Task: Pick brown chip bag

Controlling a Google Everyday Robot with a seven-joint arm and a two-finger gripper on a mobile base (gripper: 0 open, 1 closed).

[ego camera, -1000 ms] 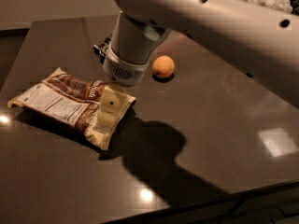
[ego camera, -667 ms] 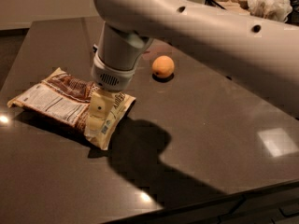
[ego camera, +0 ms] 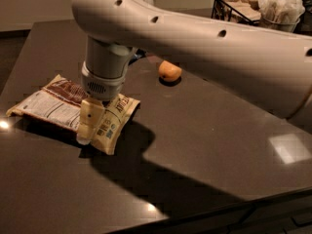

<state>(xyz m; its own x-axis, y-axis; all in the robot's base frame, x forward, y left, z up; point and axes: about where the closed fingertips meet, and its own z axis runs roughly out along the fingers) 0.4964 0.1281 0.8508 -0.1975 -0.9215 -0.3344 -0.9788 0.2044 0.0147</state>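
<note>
The brown chip bag point(ego camera: 48, 106) lies flat on the dark table point(ego camera: 209, 130) at the left, with its white label panel facing up and a cream-and-brown printed end toward the right. My gripper point(ego camera: 89, 126) hangs from the big white arm point(ego camera: 195, 38) and points down at a slight tilt. It is low over the right end of the bag, at or touching its top surface. The arm's wrist hides part of the bag's far edge.
A small orange fruit point(ego camera: 169, 71) sits on the table behind and to the right of the bag. A wire basket point(ego camera: 238, 6) and a holder of white napkins point(ego camera: 282, 8) stand at the back right. The table's front edge runs along the bottom right.
The arm has swung left and come down, so the gripper now sits lower over the bag's right end. The bag and the orange fruit have not moved.
</note>
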